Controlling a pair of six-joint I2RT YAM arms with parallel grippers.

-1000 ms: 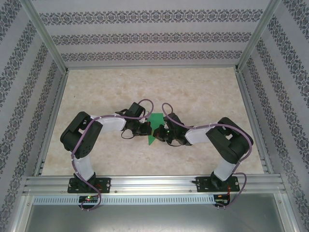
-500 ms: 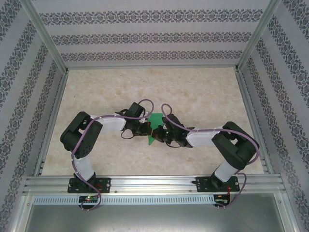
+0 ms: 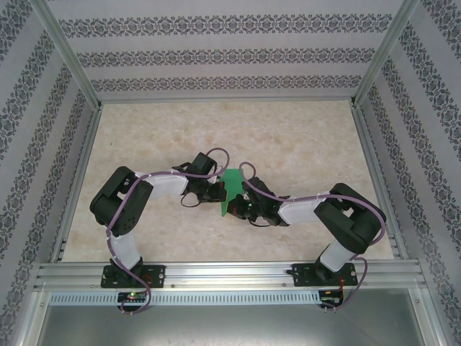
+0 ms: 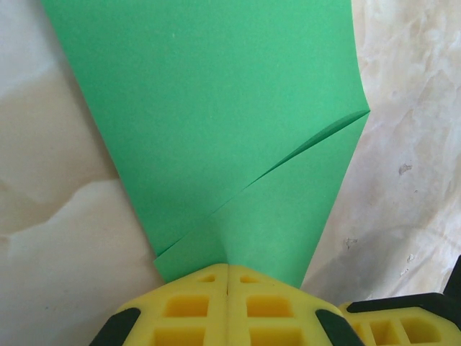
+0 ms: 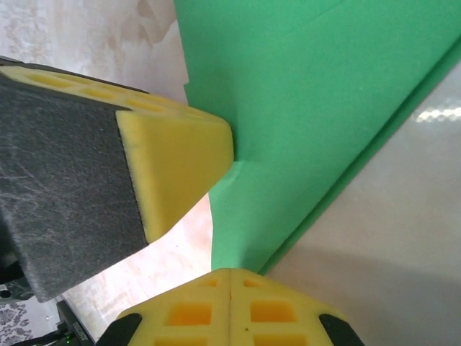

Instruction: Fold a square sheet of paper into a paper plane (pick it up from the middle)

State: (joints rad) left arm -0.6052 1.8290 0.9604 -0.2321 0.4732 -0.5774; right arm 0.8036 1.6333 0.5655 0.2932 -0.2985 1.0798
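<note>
The bright green sheet of paper (image 3: 232,182) is held over the table's middle between both arms, folded into a tapering shape. In the left wrist view the paper (image 4: 216,108) shows a diagonal flap over a lower layer. My left gripper (image 4: 227,268) is shut on its narrow near end. My right gripper (image 5: 230,272) is shut on another edge of the paper (image 5: 317,94), which runs up and away as doubled layers. From above, the left gripper (image 3: 221,193) and the right gripper (image 3: 239,205) meet at the paper from either side, almost touching.
The left gripper's yellow finger (image 5: 176,155) with its grey pad stands close to the right gripper's fingers. Marbled tabletop (image 3: 288,137) stretches behind the arms. Patterned walls and a metal frame (image 3: 75,180) close in the table on three sides.
The right wrist has shifted a little nearer and leftward, with its elbow swinging out to the right. The paper has turned slightly with it. The left arm has stayed put.
</note>
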